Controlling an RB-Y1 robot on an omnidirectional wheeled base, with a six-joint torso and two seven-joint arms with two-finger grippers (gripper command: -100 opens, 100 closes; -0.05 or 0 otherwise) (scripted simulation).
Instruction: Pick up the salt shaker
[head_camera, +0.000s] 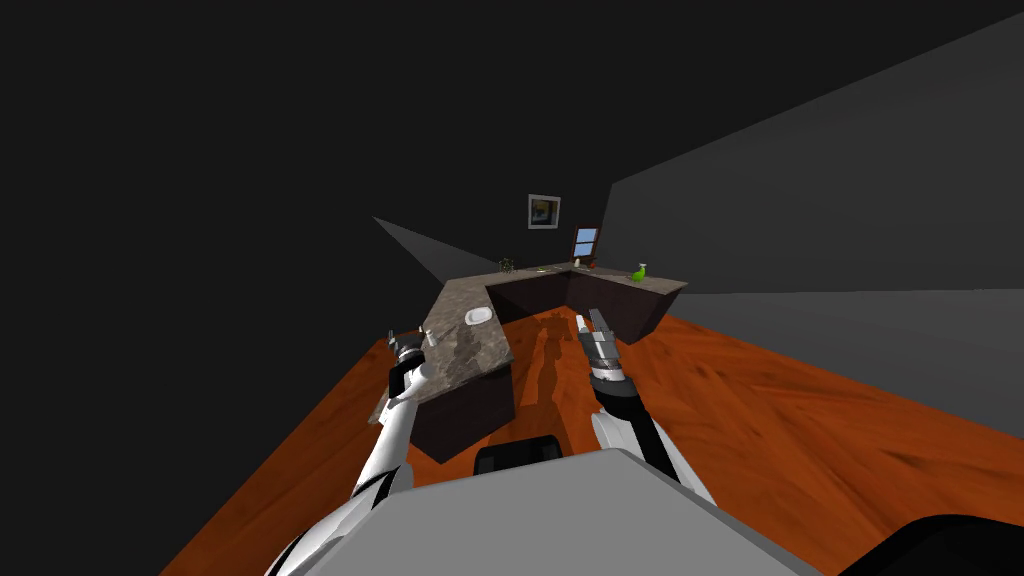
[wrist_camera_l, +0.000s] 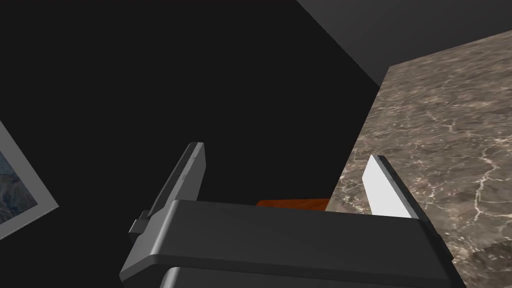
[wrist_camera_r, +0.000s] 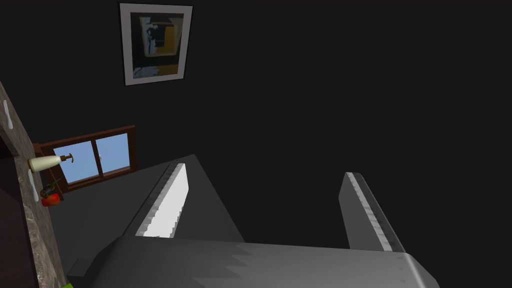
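A marble-topped counter on dark cabinets bends in a U ahead of me. My left gripper hovers at its near left end, open and holding nothing. In the left wrist view that gripper has one finger over the marble top, right at its edge, and the other finger off the counter. My right gripper stands open and empty over the floor inside the U. The right wrist view shows this gripper pointing at a dark wall. Small items at the counter's far end include a cream dispenser and a red item.
A white dish lies on the near counter arm and a green bottle on the far right arm. Near the window stand a cream dispenser and a red item. Orange wood floor spreads to the right.
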